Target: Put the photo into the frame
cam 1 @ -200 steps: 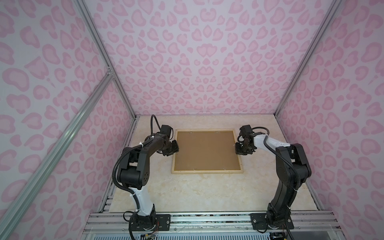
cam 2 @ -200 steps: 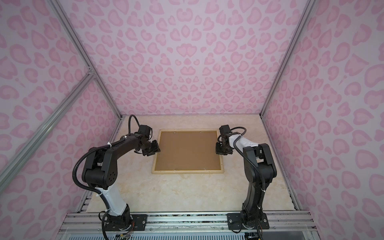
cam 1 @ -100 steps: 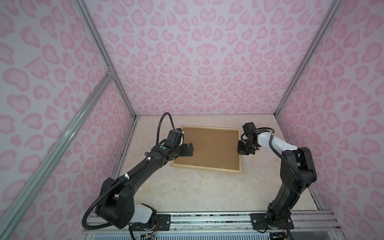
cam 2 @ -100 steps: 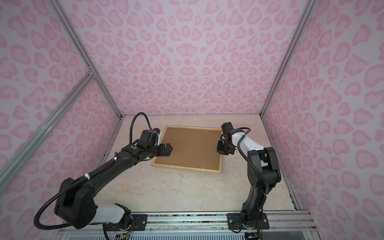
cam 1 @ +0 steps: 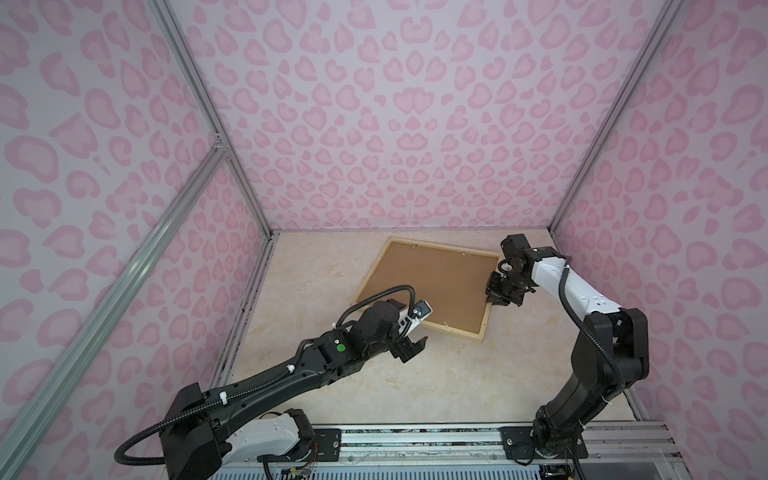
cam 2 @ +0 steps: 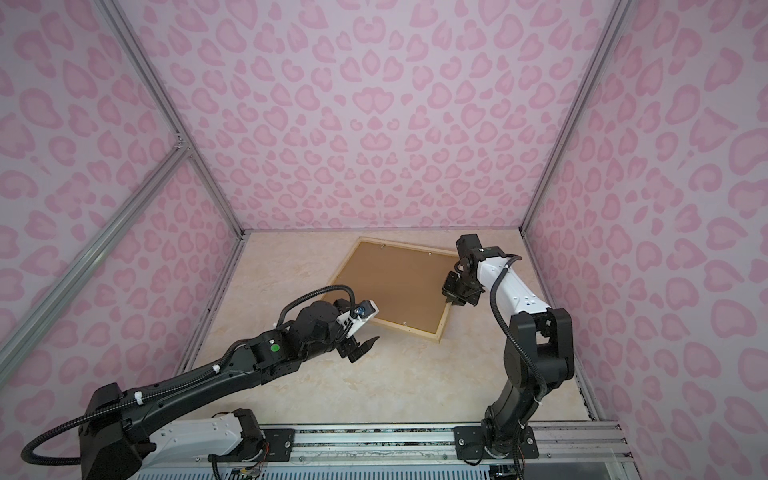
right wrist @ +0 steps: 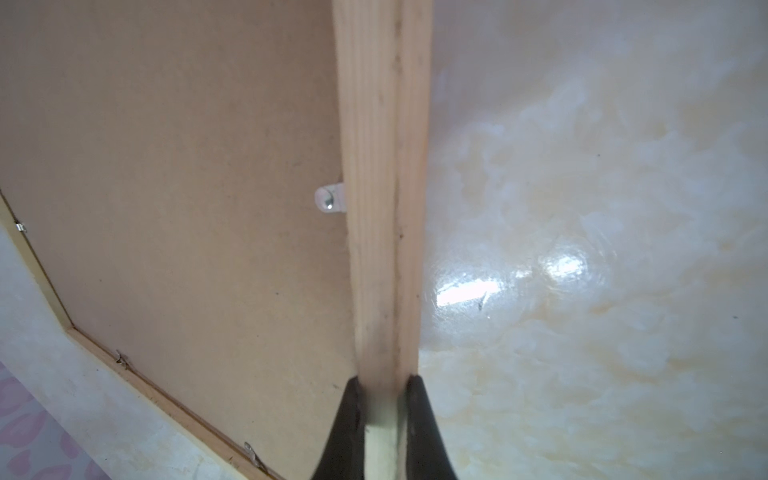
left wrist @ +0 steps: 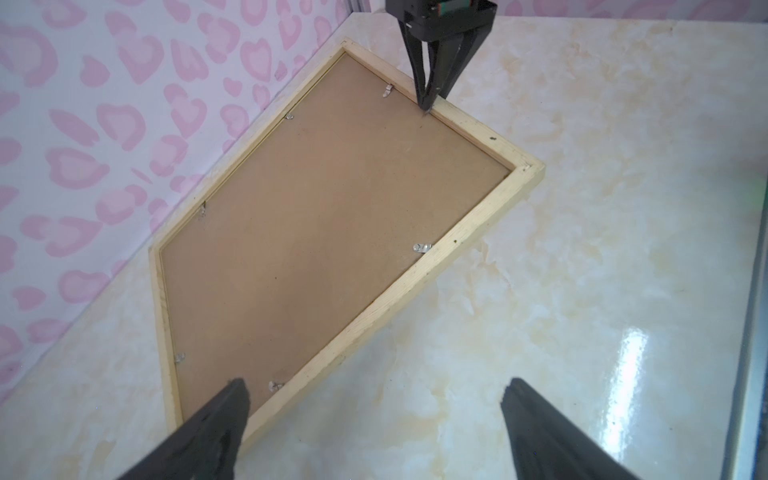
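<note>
The frame (cam 1: 453,333) (cam 2: 407,330) of pale wood is face down and askew in both top views, its right side held up off the table, its brown backing board (cam 1: 432,282) (left wrist: 311,208) up. The photo is hidden. My right gripper (cam 1: 494,301) (cam 2: 451,301) (right wrist: 384,379) is shut on the frame's right-hand rail (right wrist: 382,166); the left wrist view shows the same gripper (left wrist: 428,106) pinching that rail. My left gripper (cam 1: 413,350) (cam 2: 365,349) (left wrist: 376,382) hangs open and empty over bare table, just off the frame's near-left rail (left wrist: 415,282).
Small metal tabs (left wrist: 422,248) (right wrist: 330,198) hold the backing board inside the rails. The frame's far corner (cam 1: 390,239) lies close to the pink-patterned back wall. Glossy marble tabletop (cam 1: 457,386) stretches in front of the frame to the aluminium rail (cam 1: 415,434).
The frame has turned clockwise, its left side swinging toward the back wall. My left gripper let go of the frame's left edge, opened wide and drew back toward the front. The right grip held.
</note>
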Motion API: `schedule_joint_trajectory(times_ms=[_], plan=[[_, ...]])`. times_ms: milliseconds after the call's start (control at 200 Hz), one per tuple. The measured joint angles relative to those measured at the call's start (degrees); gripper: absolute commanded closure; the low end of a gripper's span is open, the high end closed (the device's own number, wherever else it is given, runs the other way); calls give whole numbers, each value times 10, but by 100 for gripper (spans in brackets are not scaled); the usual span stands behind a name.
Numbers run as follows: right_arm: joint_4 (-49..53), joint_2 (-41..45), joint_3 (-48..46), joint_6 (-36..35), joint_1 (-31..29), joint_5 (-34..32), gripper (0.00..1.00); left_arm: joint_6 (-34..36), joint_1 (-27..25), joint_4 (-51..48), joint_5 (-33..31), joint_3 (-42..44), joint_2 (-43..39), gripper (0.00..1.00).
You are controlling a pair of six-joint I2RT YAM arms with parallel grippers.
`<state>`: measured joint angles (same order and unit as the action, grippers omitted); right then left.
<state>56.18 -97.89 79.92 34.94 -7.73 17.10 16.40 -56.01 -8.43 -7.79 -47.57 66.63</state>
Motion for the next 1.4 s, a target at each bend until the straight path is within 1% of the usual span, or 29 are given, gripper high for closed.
schedule_joint_trajectory(times_ms=[105,210,315,445,570,655,740,820,950,1050,1290,1400], plan=[[9,8,0,2,7,17,100,64,-47,27,-39,9,13,2],[18,14,2,4,8,25,100,134,-89,66,-87,27,47,0],[24,19,4,5,9,31,100,184,-116,112,-126,51,78,2],[31,20,5,9,10,44,100,233,-141,196,-167,63,125,7],[33,24,5,14,10,55,100,273,-142,276,-200,73,183,12],[33,24,5,15,10,62,100,290,-143,318,-220,77,215,13],[33,24,5,15,12,69,100,302,-145,368,-241,78,246,17],[33,24,5,15,14,73,100,316,-145,422,-265,77,284,22],[33,26,4,17,15,81,100,342,-145,495,-305,68,332,33],[33,31,2,20,15,87,100,356,-143,549,-329,58,360,37],[20,37,1,28,14,113,100,390,-142,607,-363,54,404,51],[19,37,1,28,15,114,100,407,-142,640,-375,54,418,52]])
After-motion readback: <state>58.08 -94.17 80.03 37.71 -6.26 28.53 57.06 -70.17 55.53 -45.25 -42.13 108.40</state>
